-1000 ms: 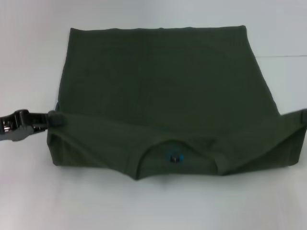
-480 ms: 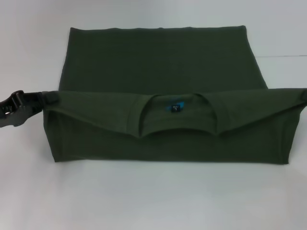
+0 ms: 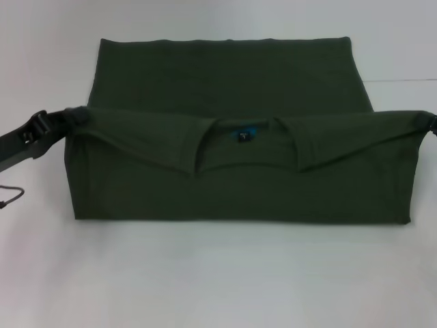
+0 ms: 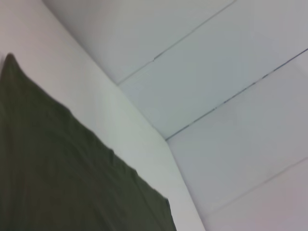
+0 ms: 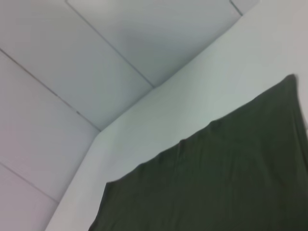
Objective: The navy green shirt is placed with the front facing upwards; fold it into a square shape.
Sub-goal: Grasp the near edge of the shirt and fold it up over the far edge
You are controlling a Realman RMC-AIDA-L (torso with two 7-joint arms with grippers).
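Since the earlier head views, the raised collar edge has travelled farther from the robot, over the flat far part of the cloth, and both grippers have gone with it.

1. White table (image 3: 218,280): bears the whole garment; bare along the near side.
2. Navy green shirt (image 3: 225,75): spread across the table's middle, far hem flat, near portion lifted as a taut band sloping down toward the robot.
3. Ribbed collar (image 3: 246,147): centred on the lifted edge, sagging open.
4. Left gripper (image 3: 75,117): pinching the band's left corner.
5. Right gripper (image 3: 429,123): at the frame edge, nipping the right corner.
6. Blue neck label (image 3: 244,133): inside the collar.
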